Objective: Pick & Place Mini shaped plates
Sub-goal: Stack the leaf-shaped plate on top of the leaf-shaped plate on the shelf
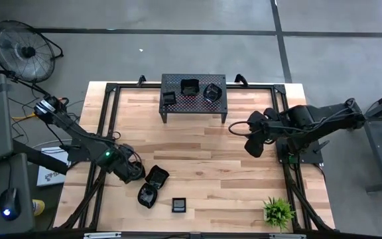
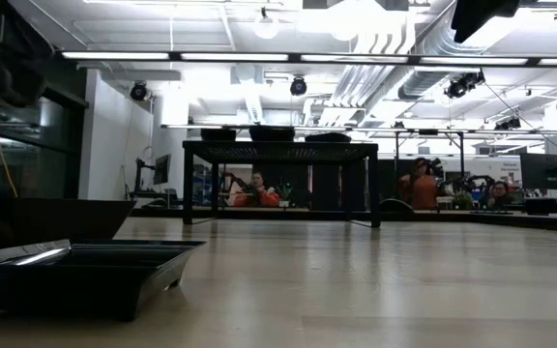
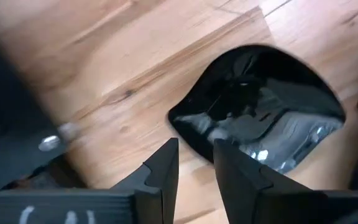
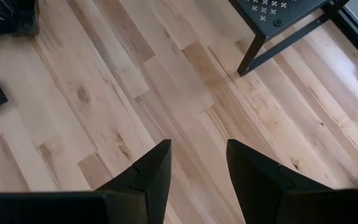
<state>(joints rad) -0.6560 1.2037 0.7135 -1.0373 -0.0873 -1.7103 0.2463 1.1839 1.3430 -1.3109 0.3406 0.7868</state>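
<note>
Black glossy rounded plate [image 3: 263,112] lies just beyond the left gripper [image 3: 194,162], fingers slightly apart, not touching its rim; right gripper [image 4: 197,165] hangs parted above bare table [image 4: 104,112].

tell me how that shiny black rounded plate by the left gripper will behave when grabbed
The rounded plate looks rigid, so it likely keeps its shape. Its glossy, mirror-like surface could slip between the left gripper fingers. It seems shallow and flat-lying on the table, so it probably slides rather than rolls.

Overhead view straight down, low view level along the table [image 1: 244,159], wrist views close above its boards.
</note>
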